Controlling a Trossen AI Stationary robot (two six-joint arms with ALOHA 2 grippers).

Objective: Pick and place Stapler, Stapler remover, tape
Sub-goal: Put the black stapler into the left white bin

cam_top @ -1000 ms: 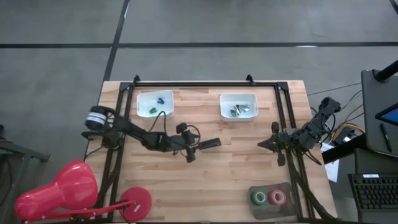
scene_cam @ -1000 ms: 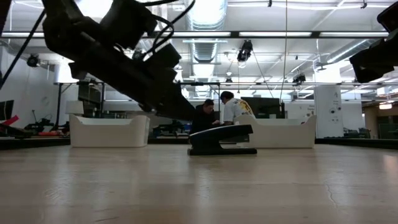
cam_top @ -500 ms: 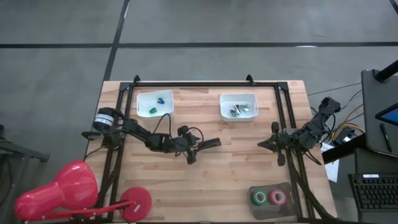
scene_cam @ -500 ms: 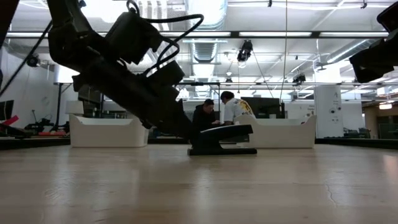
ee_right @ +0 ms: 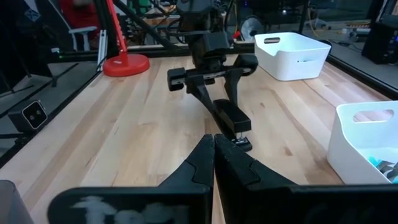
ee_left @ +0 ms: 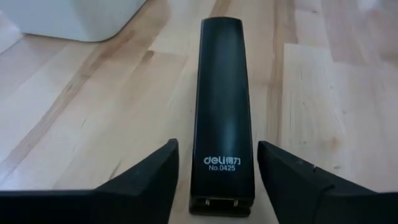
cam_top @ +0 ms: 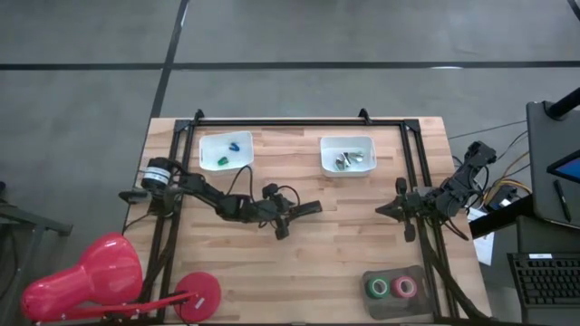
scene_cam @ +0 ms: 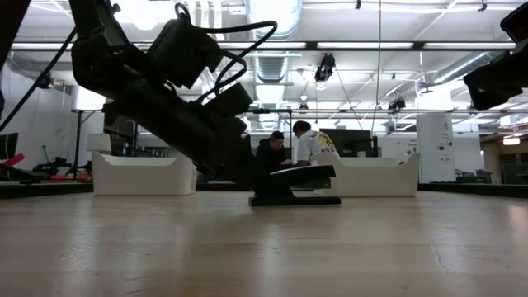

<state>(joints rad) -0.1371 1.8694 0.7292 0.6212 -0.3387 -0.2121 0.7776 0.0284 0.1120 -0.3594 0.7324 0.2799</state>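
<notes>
The stapler (cam_top: 304,209) lies flat near the middle of the table (cam_top: 344,263), its long axis running roughly from nine to three o'clock in the high view and in line with the left arm's reach. The left gripper (ee_left: 216,163) has its fingers spread wide, one on each side of the stapler's near end and not yet closed on it. The right gripper (ee_right: 214,149) waits at the table's three o'clock edge, fingers pressed together and holding nothing, so the left arm is much the nearer.

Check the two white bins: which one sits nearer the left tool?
The white bin with green and blue pieces, nearer the left tool. The other white bin, holding grey metallic pieces, sits farther right.
</notes>
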